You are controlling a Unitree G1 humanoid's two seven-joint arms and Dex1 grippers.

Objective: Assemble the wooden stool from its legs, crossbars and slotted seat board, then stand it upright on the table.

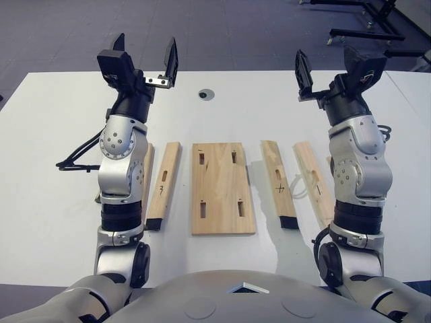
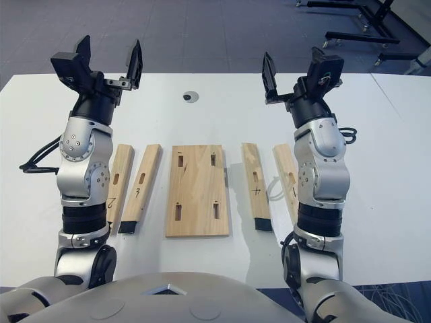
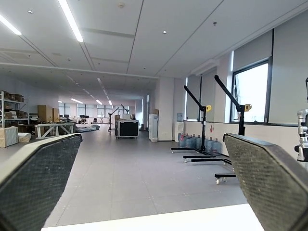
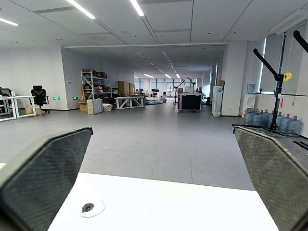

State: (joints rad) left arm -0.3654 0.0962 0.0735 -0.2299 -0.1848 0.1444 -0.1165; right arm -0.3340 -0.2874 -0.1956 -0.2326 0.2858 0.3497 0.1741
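Wooden: 1 seat board (image 2: 197, 190), 4 legs (image 2: 143, 178), maybe more hidden; left hand (image 2: 110, 52), right hand (image 2: 293, 59) splayed, empty.

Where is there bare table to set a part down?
Free: the far strip of table between the left tool and right tool, around the grommet; also the near edge by the seat board. Crowded: the middle row, legs close beside the board.
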